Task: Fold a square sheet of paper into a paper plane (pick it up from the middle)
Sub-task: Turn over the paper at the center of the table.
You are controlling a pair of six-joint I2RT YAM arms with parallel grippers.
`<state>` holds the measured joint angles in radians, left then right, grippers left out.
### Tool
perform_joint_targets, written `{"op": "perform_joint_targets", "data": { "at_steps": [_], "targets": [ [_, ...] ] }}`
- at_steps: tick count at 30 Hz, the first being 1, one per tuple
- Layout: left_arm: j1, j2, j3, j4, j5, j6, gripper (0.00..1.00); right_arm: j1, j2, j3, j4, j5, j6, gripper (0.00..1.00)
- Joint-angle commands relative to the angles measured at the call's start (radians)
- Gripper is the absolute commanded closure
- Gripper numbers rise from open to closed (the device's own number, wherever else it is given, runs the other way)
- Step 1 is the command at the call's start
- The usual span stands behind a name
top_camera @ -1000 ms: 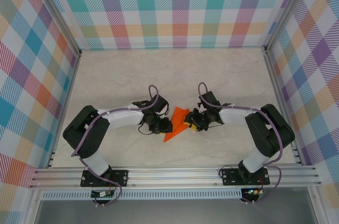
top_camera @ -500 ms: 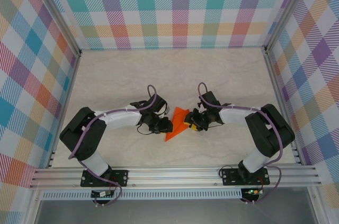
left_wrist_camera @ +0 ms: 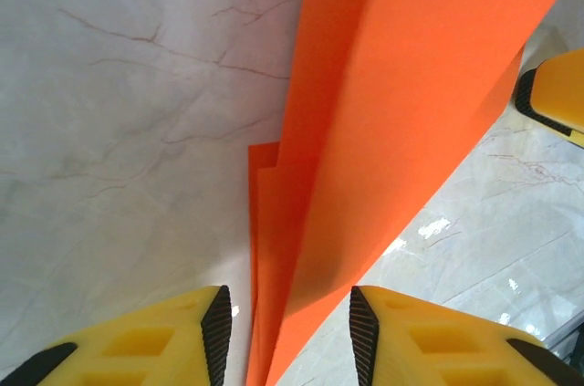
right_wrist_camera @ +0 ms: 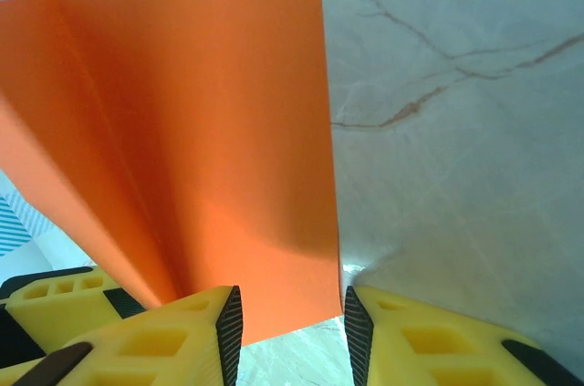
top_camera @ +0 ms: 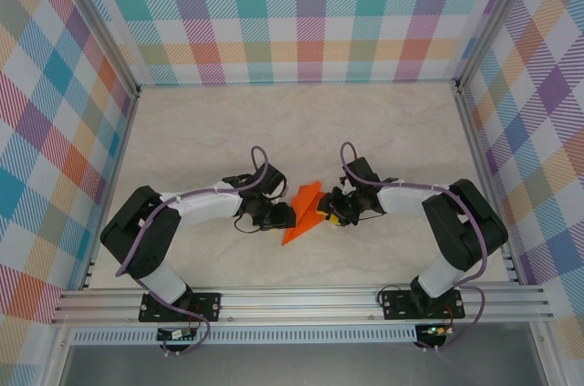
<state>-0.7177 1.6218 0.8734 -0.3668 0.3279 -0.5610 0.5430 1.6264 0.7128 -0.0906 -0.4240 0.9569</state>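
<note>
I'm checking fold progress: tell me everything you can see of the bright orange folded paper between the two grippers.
The bright orange folded paper is thin and matte, creased into a long pointed shape with stacked layers, one panel seemingly raised. It lies on the pale marble-look table, slanting from near left to far right. The left gripper has its jaws apart around it, with a gap showing; whether the right gripper pinches it is unclear.
</note>
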Motion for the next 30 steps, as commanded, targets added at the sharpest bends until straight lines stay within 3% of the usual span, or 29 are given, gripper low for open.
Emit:
{"op": "perform_joint_targets", "data": {
  "at_steps": [1, 7, 19, 30],
  "targets": [
    [0.007, -0.028, -0.03, -0.011, -0.003, -0.01, 0.57, 0.012, 0.023, 0.017, 0.017, -0.022, -0.015, 0.63],
    [0.006, 0.009, -0.058, 0.058, 0.05, -0.036, 0.57, 0.012, 0.027, 0.016, 0.014, -0.015, -0.017, 0.63],
    [0.006, 0.046, -0.031, 0.06, 0.087, -0.024, 0.67, 0.03, 0.059, 0.052, 0.042, -0.025, 0.012, 0.62],
    [0.006, 0.047, -0.024, 0.063, 0.095, -0.016, 0.68, 0.041, 0.059, 0.059, 0.073, -0.031, 0.036, 0.63]
  ]
}}
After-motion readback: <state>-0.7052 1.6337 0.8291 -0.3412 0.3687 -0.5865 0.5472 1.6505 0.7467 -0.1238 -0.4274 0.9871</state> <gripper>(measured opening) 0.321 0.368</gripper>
